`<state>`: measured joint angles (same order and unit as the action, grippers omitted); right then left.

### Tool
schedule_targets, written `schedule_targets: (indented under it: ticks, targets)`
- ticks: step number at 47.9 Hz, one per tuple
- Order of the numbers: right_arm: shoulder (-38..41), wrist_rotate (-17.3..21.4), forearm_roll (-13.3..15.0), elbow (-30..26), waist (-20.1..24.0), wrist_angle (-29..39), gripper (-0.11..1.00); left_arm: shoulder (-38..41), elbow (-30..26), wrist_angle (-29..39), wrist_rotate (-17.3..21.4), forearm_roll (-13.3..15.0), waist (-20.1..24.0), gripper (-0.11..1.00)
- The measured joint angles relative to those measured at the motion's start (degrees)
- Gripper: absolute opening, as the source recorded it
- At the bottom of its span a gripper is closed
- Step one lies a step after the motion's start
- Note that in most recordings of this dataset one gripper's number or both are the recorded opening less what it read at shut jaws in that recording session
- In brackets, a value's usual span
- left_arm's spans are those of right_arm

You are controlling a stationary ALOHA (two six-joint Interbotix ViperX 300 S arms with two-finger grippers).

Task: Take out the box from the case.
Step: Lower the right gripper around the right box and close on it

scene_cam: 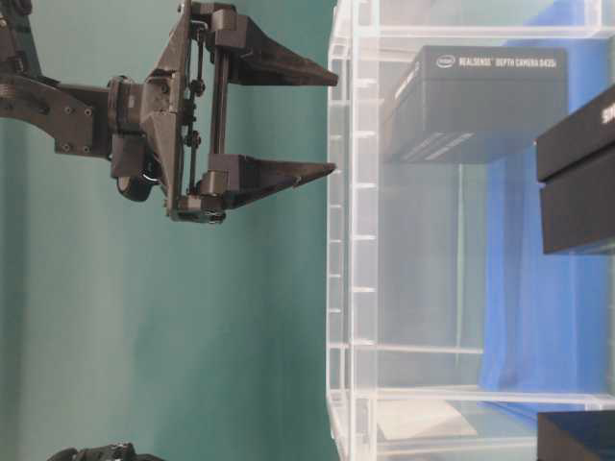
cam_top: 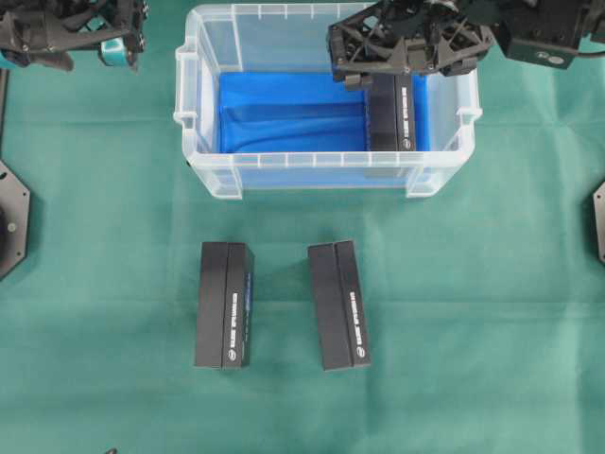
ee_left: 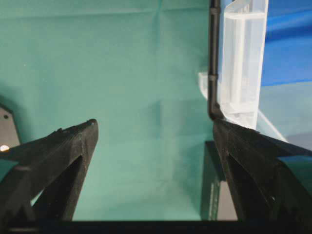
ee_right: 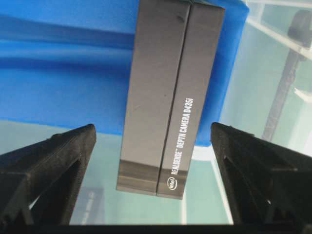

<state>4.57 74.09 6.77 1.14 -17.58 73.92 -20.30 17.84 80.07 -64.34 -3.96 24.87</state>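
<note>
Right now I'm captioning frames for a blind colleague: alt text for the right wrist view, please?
A black box printed "RealSense Depth Camera D435i" lies on the blue bottom of the clear case, centred between the wide-open fingers of the right gripper, which is not touching it.

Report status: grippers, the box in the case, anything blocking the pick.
Both grippers open, empty. Right gripper above the box, which lies at the case's right end. Left gripper outside the case. Nothing blocking.
</note>
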Motion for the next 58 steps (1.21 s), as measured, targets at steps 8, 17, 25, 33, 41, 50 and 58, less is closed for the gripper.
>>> schedule_targets:
  ticks: [8,17,25,33,41,50,58]
  targets:
    - [0.0,0.7,-0.1,0.4,0.0,-0.3,0.94,0.0,0.0,0.1,0.4,0.0,0.0,0.98]
    - [0.0,0.8,-0.1,1.2,0.1,-1.8,0.94,0.0,0.0,0.0,0.6,0.0,0.0,0.98]
    - [0.0,1.6,-0.2,2.5,0.0,-2.6,0.94,0.0,0.0,0.0,0.7,-0.1,0.0,0.98]
    - [0.0,1.9,-0.2,4.1,0.0,-4.4,0.94,0.0,0.0,0.0,0.8,0.0,0.0,0.98]
    - [0.1,2.0,-0.4,5.6,0.1,-6.9,0.94,0.0,0.0,0.0,0.8,-0.1,0.0,0.98]
    - [1.1,3.0,-0.4,6.9,0.1,-8.1,0.94,0.0,0.0,0.0,0.8,-0.1,0.0,0.98]
    - [1.7,3.0,-0.4,7.4,0.1,-9.3,0.94,0.0,0.0,0.1,0.8,0.0,0.0,0.98]
